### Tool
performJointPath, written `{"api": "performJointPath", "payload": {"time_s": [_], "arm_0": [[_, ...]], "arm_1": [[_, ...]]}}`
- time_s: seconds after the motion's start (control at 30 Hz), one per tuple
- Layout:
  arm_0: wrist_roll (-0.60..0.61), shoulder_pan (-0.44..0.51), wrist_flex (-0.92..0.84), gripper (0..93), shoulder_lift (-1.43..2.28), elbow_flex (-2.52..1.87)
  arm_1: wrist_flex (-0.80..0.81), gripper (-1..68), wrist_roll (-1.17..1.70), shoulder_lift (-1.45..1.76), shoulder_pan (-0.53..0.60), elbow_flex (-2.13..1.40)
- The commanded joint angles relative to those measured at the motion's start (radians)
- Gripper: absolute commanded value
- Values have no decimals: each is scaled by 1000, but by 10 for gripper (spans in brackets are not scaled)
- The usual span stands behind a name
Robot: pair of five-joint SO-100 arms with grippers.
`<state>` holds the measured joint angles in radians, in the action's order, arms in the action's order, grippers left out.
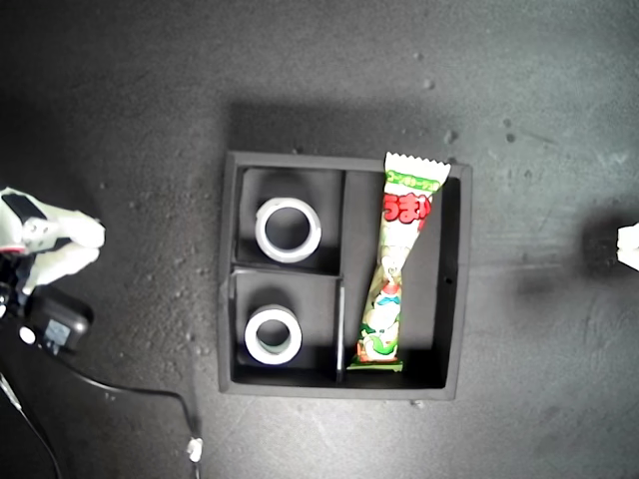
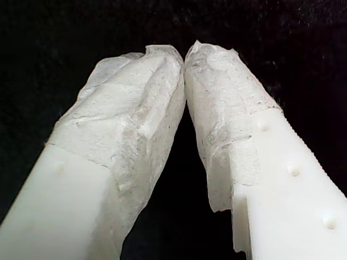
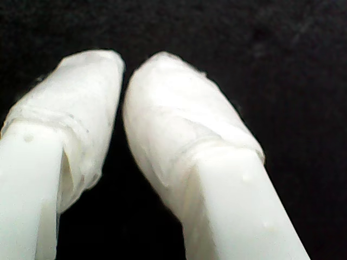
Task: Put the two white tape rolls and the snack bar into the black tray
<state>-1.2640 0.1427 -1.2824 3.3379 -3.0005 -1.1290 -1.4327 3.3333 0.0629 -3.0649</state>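
The black tray [image 1: 228, 289] lies mid-table in the exterior view. One white tape roll [image 1: 262, 232] lies flat in its upper small compartment, and the other white tape roll [image 1: 252, 336] lies in the lower small one. The snack bar [image 1: 397, 259] lies lengthwise in the long compartment, with its upper crimped end over the tray's rim. My first gripper [image 2: 184, 54] is shut, its taped tips touching with nothing between them, over black surface. My second gripper [image 3: 123, 70] is shut too and holds nothing. Neither wrist view shows the tray.
One white arm [image 1: 40, 239] sits at the exterior view's left edge, with a small black box [image 1: 58, 324] and a cable [image 1: 150, 394] below it. Another arm's white tip [image 1: 629, 246] shows at the right edge. The wrist views do not tell which arm is which.
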Motion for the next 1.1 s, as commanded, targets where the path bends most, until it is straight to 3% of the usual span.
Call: {"api": "performJointPath", "payload": {"time_s": [0.0,0.27,0.43,0.53,0.63,0.73,1.07], "arm_0": [[-8,18,44,1,48,-69],[-26,0,97,6,48,-138],[-118,8,3,24,48,-138],[3,25,-3,22,48,-138],[-49,25,-63,22,48,-138],[-3,32,-100,22,48,-138],[-6,38,-104,22,48,-138]], "arm_1": [[-21,-7,-3,12,-12,-58],[-176,-5,-28,15,35,-60],[-213,-1,25,8,32,-60],[-213,-1,232,9,0,-60],[-213,-1,321,11,-6,-60],[-213,-1,324,12,-5,-60],[-212,-1,325,15,11,-60]]}}
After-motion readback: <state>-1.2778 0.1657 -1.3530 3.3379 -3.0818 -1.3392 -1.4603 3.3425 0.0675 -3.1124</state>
